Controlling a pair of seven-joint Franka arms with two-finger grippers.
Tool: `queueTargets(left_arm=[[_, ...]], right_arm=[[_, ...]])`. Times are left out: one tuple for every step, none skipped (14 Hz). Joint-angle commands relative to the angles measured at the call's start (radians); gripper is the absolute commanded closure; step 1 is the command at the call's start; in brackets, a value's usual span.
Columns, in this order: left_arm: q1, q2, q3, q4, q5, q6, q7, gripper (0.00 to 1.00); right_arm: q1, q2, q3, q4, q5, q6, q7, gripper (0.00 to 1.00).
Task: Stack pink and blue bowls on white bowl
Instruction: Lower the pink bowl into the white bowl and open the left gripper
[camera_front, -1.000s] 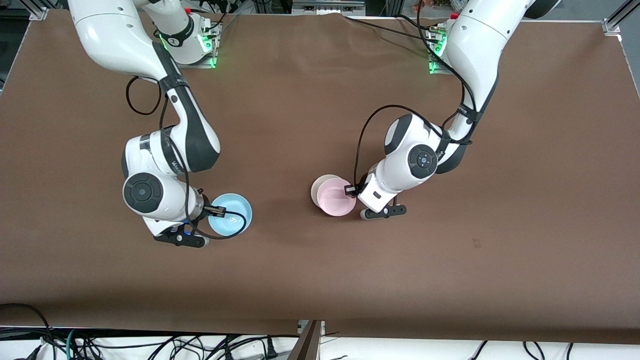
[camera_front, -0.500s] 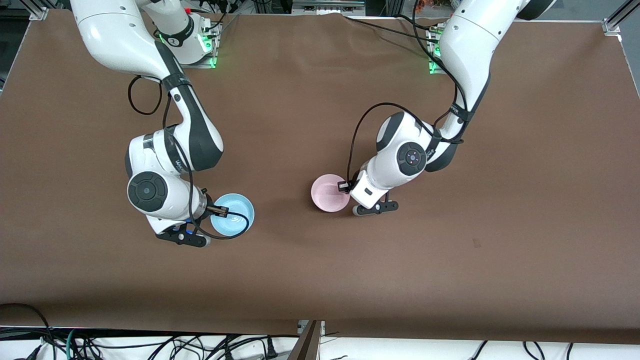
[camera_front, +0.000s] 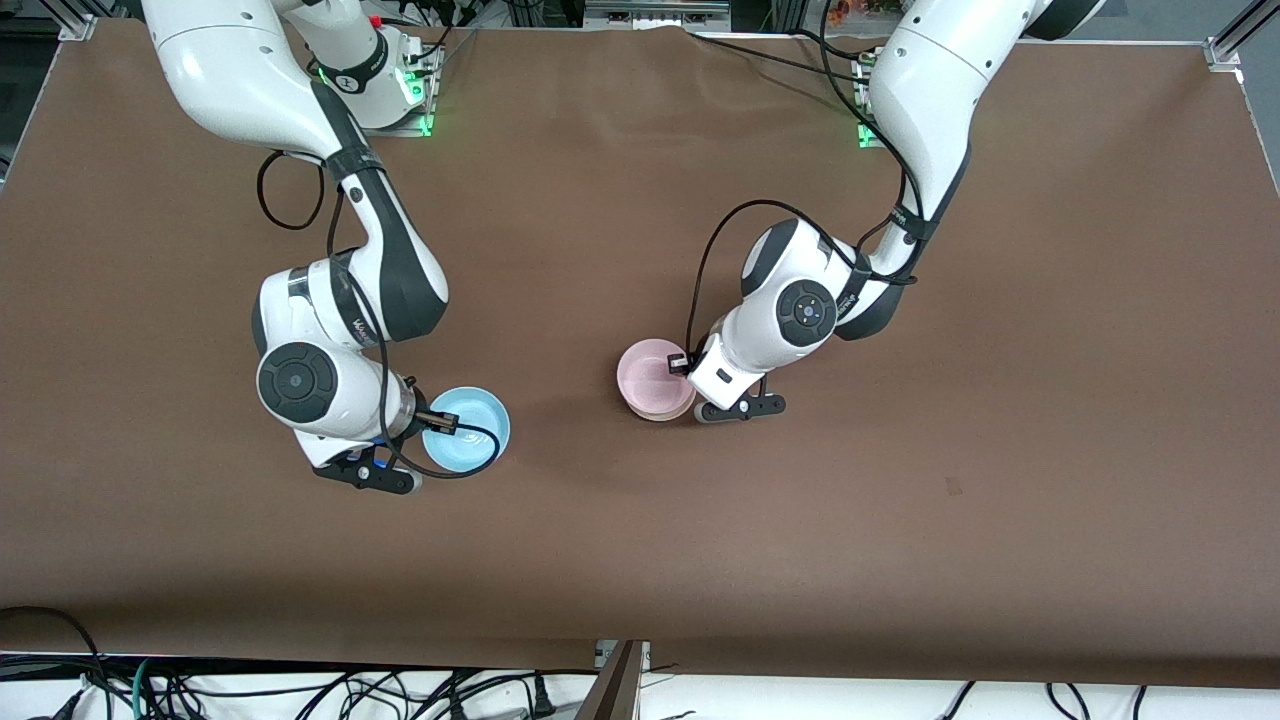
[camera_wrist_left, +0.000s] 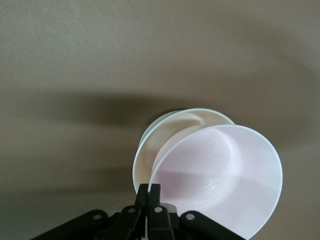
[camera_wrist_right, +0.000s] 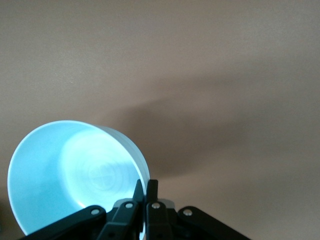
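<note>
My left gripper is shut on the rim of the pale pink bowl and holds it tilted over the white bowl. Only a cream sliver of the white bowl shows under it. In the left wrist view the closed fingers pinch the pink bowl, and the white bowl sticks out beneath it. I cannot tell whether the two bowls touch. My right gripper is shut on the rim of the light blue bowl toward the right arm's end. In the right wrist view its fingers clamp the blue bowl.
The brown table cover carries nothing else. Cables loop off both wrists, and one crosses the blue bowl's rim. The arm bases stand at the table's edge farthest from the front camera.
My left gripper has carried the pink bowl away from the front camera until it almost covers the white bowl. The right arm and blue bowl have barely moved.
</note>
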Motion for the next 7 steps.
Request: queueTargets(left_arm=[[-0.005,0.001,0.001,0.005,0.024,-0.015,-0.022,1.00],[-0.005,0.003,0.001,0.006,0.024,-0.014,-0.022,1.00],[-0.005,0.006,0.001,0.006,0.026,-0.013,-0.022,1.00],[-0.005,0.006,0.001,0.005,0.042,-0.013,-0.022,1.00],[-0.003,0.007,-0.001,0.003,0.059,-0.013,-0.024,1.00],[-0.003,0.011,-0.001,0.002,0.060,-0.013,-0.024,1.00],[0.000,0.014,-0.001,0.001,0.060,-0.013,-0.025,1.00]], right_arm=[[0.015,0.005,-0.005,0.023,0.005,-0.013,0.027,1.00],[0.015,0.005,-0.005,0.023,0.005,-0.013,0.030,1.00],[0.017,0.005,-0.003,0.025,0.005,-0.011,0.040,1.00],[0.021,0.005,-0.002,0.025,0.005,-0.011,0.050,1.00],[0.021,0.006,0.002,0.025,0.005,-0.011,0.057,1.00],[0.023,0.006,0.003,0.032,0.005,-0.011,0.066,1.00],[0.023,0.008,0.012,0.037,0.005,-0.011,0.079,1.00]])
